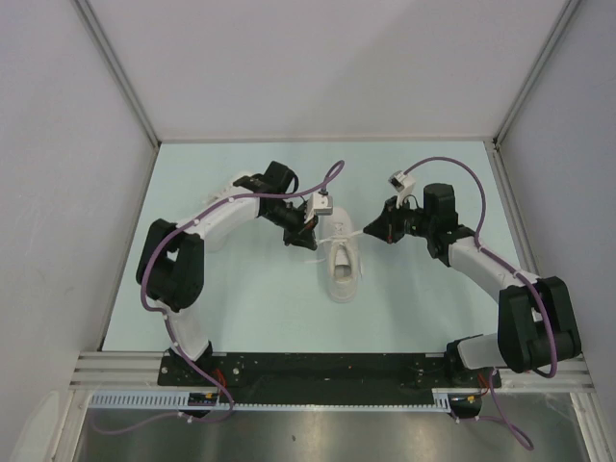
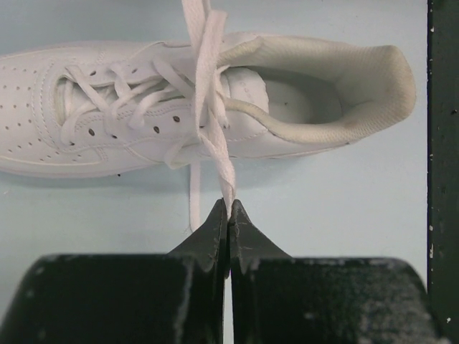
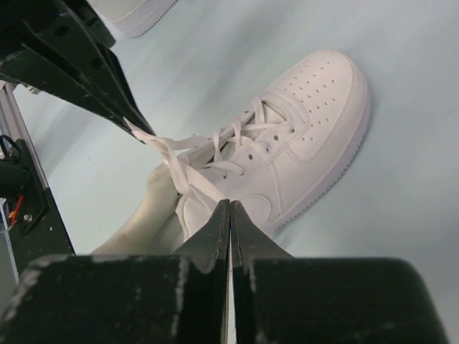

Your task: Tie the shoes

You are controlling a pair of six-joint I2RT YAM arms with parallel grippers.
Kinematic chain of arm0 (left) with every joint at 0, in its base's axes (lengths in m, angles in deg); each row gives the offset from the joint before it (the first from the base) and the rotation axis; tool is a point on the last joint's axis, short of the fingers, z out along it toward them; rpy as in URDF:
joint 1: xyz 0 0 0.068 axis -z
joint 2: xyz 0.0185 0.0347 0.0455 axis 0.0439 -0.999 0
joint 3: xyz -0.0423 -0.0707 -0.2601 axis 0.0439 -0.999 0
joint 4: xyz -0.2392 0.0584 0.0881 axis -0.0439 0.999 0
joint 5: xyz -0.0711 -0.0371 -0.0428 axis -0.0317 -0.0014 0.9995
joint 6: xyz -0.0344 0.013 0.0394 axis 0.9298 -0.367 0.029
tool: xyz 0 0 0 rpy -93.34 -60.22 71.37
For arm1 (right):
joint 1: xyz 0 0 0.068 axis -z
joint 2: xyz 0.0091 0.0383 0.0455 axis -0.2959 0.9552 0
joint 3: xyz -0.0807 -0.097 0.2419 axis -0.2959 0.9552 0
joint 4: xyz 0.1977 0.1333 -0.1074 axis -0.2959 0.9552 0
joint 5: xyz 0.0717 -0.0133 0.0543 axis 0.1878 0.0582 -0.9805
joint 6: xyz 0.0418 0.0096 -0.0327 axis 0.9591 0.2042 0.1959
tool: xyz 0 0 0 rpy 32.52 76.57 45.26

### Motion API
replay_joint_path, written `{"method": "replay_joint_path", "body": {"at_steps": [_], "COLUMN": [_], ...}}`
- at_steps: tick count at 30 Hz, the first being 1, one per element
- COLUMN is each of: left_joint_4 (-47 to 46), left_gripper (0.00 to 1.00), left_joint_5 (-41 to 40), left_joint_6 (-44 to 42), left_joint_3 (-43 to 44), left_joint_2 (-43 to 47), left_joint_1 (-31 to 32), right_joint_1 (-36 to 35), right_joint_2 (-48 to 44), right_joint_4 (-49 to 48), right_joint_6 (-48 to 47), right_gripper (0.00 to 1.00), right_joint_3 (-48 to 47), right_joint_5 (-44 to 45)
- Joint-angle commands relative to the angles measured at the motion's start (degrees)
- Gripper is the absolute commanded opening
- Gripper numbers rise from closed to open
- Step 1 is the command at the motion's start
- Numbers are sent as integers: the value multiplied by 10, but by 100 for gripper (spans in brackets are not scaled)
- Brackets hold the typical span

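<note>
Both arms are bent inward, and the left gripper (image 1: 302,231) and the right gripper (image 1: 373,231) are pointed toward each other. The left jaws are pinched on a lace (image 2: 216,147); the right jaws are pressed tip to tip.

- Left arm (image 1: 223,214) and right arm (image 1: 481,262): white shells, chunky black joints.
- A purple cable (image 1: 333,174) loops along each.
- Left claw (image 2: 229,212), right claw (image 3: 229,209): black, pointed, scuffed.
- Black base plate (image 1: 327,367).
</note>
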Motion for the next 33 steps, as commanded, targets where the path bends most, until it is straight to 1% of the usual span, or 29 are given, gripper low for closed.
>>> {"method": "replay_joint_path", "body": {"at_steps": [1,9,15,16,23,33], "left_joint_4": [8,-5,-8,-9,-17,-36], "left_gripper": [0,0,0,0,0,0], "left_joint_5": [-9,-31,-47,-48,-66,-87], "left_joint_6": [-24,-4,0,0,-1,6], "left_joint_3": [-22,-45,-47,-48,-75,-105], "left_joint_2": [51,85,86,84,88,103], "left_joint_1": [2,-3,-10,-10,-10,-15], "right_joint_1": [18,42,52,54,76,89], "right_joint_2": [-37,-63,-68,-68,-80,-98], "right_joint_4": [16,30,29,30,38,39], "right_joint_6": [-27,-46,-57,-78,-114,-131], "right_gripper": [0,0,0,0,0,0], "right_joint_3": [14,34,48,51,78,94], "right_joint_5": [24,57,90,92,122,149]}}
